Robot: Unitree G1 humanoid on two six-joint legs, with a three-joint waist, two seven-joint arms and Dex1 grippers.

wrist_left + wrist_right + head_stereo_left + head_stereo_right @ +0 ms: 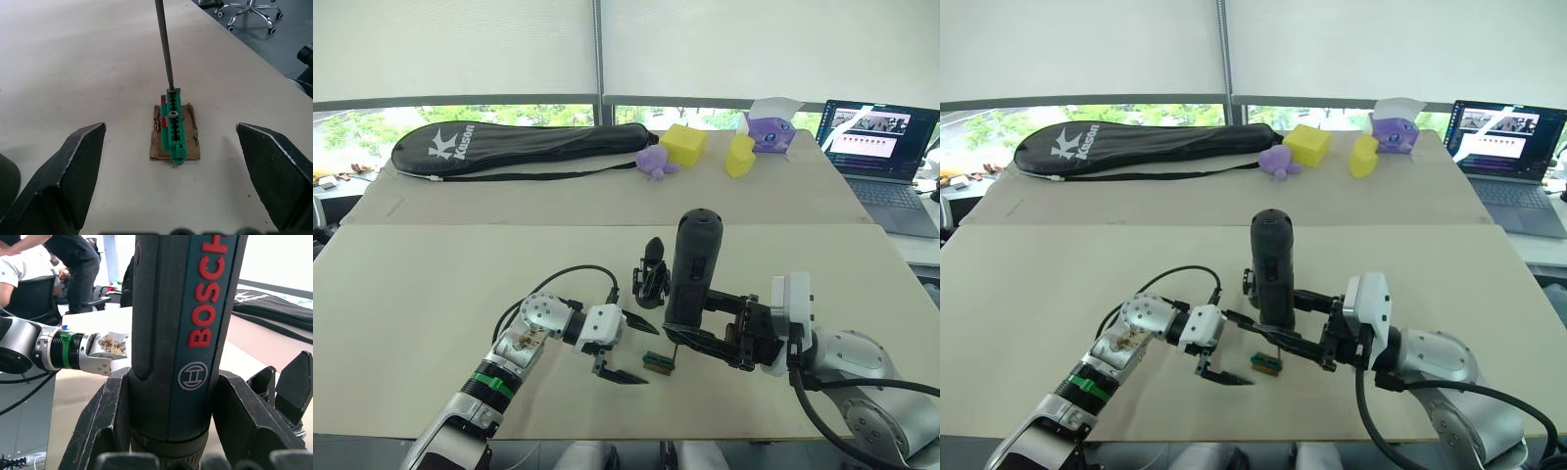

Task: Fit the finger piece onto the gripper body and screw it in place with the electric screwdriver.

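Observation:
My right gripper (690,331) is shut on the electric screwdriver (695,269), a thick black cylinder held upright over the table's near middle. Its thin metal bit (164,44) comes down onto the far end of a small green-brown block (173,129) that carries a screw. My left gripper (628,351) stands open just left of this block, one finger on each side of it and neither touching it. The gripper body (651,274), black with a pointed finger sticking up, rests on the table right behind the screwdriver. I cannot pick out a separate finger piece.
At the back lie a black racket bag (514,147), two yellow foam blocks (685,143), a purple toy (656,162) and a purple tissue box (769,129). A laptop (881,147) stands at the far right. The table's front edge (607,439) runs close below my grippers.

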